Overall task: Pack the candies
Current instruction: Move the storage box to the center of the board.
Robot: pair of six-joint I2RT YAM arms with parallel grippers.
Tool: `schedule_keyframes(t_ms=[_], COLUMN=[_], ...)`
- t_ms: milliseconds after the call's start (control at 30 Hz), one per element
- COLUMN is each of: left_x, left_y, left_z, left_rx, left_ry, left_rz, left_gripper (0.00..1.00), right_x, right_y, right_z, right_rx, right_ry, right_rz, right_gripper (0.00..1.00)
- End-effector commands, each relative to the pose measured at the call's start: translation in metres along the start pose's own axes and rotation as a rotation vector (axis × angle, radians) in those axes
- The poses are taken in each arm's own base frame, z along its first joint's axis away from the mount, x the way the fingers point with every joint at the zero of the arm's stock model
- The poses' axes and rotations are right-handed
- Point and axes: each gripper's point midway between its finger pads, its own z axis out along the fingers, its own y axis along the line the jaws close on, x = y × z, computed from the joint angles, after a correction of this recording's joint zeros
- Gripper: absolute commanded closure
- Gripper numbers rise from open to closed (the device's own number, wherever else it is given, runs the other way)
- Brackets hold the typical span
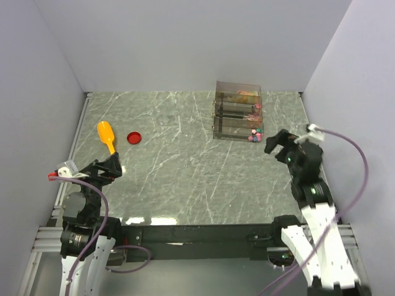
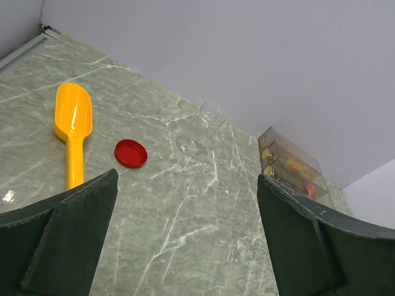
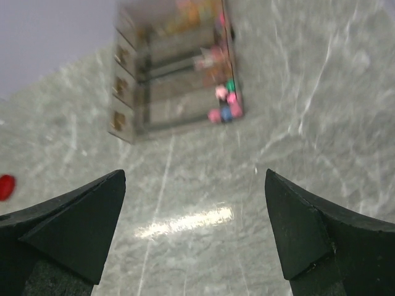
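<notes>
Both the left pincer (image 1: 108,165) and right pincer (image 1: 278,140) hang open and empty, no candies (image 1: 255,134) packed yet, so grabbing candies from the clear box probably comes next.

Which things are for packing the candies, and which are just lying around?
For the job:
- candies
- clear box holding them

Just lying there, nothing touching them:
- yellow scoop
- red lid
- clear cup
These three might turn out to be helpers later.

left tool (image 1: 110,164): jaws spread wide | right tool (image 1: 278,141): jaws spread wide
</notes>
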Motion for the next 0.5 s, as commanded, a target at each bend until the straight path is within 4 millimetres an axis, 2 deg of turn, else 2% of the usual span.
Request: schedule_keyframes(t_ms=[0,67,100,233,267,300,367,400,467], left_x=[-0.036,-0.035,-0.034,-0.034,-0.033,-0.033,-0.033,-0.032,-0.032], left_y=[-0.015,-0.015,-0.016,-0.018,-0.017,-0.017,-0.018,-0.017,-0.017], left_z=[-0.027,-0.027,-0.027,-0.027,-0.027,-0.026,-0.026,-0.026,-0.026], left_rx=[0.099,0.105,0.113,0.12,0.119,0.118,0.12,0.119,0.119], left_ry=[-0.165,-0.163,-0.158,-0.155,-0.154,-0.153,-0.151,-0.152,-0.15], left_rz=[-0.037,-0.038,-0.034,-0.035,-0.034,-0.033,-0.031,-0.031,-0.029], left_gripper=[0.01,0.01,0.01,0.01,0.01,0.01,0.01,0.01,0.01], right_x=[0.006,0.008,0.016,0.031,0.034,0.041,0.051,0.057,0.066], right_y=[0.013,0.02,0.022,0.043,0.056,0.064,0.085,0.095,0.115], right_z=[0.038,0.057,0.073,0.114,0.121,0.138,0.151,0.168,0.181], right_rx=[-0.004,-0.013,-0.003,-0.023,-0.05,-0.055,-0.091,-0.1,-0.123], right_ry=[0.063,0.073,0.115,0.195,0.203,0.231,0.26,0.275,0.284], right_rz=[0.06,0.057,0.05,-0.008,-0.03,-0.044,-0.065,-0.074,-0.09], right_gripper=[0.0,0.0,0.0,0.0,0.0,0.02,0.05,0.08,0.11])
